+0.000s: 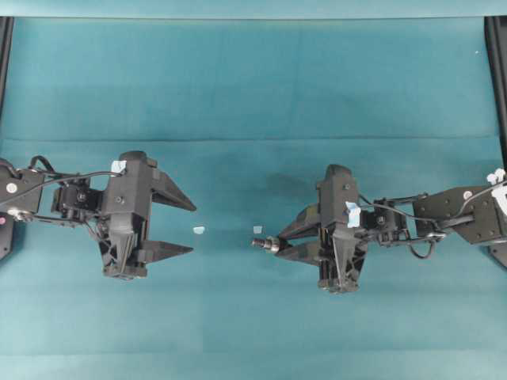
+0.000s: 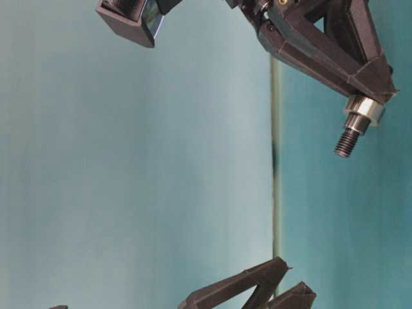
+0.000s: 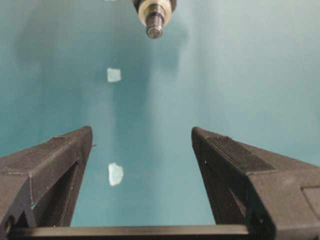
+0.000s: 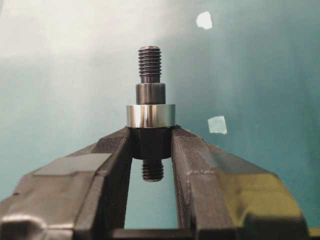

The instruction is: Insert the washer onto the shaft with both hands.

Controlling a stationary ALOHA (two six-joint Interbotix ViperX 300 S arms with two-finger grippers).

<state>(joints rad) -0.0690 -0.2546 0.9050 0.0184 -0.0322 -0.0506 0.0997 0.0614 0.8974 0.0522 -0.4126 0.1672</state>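
Observation:
My right gripper [image 1: 279, 242] [image 4: 151, 136] is shut on the thick dark middle of the shaft [image 4: 150, 65] [image 1: 264, 244], which points toward the left arm. The shiny metal washer [image 4: 150, 115] [image 2: 364, 109] sits on the shaft, right against the fingertips, with the threaded end [image 2: 346, 143] sticking out beyond it. A short threaded stub shows between the fingers behind the grip. My left gripper [image 1: 193, 229] [image 3: 142, 132] stands wide open and empty, facing the shaft [image 3: 154, 22] across a gap. In the left wrist view the washer [image 3: 143, 9] rings the shaft end-on.
Two pale tape scraps [image 1: 199, 230] [image 1: 257, 229] lie on the teal cloth between the grippers, also seen as scraps [image 3: 114, 75] [image 3: 115, 173] under the left wrist. Black frame rails [image 1: 5, 63] [image 1: 497, 63] run along both side edges.

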